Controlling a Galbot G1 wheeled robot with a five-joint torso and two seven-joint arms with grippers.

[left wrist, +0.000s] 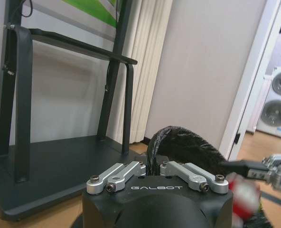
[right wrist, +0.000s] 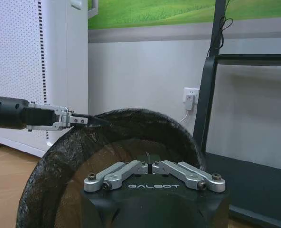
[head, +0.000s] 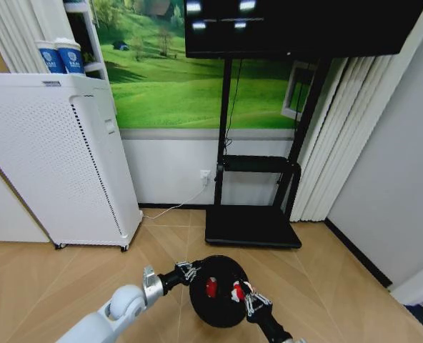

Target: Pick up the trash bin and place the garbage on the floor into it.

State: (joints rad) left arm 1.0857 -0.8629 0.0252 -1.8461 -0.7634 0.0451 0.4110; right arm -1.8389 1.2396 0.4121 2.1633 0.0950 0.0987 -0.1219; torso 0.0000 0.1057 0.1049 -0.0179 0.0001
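Bin [head: 219, 291], lower centre, is pinched at its rim by left end effector [head: 191, 272]; right end effector [head: 246, 294], pinching red-and-white garbage [head: 237, 291] at the opposite rim, risks tipping it.

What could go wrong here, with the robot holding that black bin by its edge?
The left pincer pinches only the thin bagged rim of the trash bin, so the bin could slip or tilt, perhaps spilling the red piece already inside. The right pincer holds another red-and-white piece right at the opposite rim; released slightly off, it might land on the floor.
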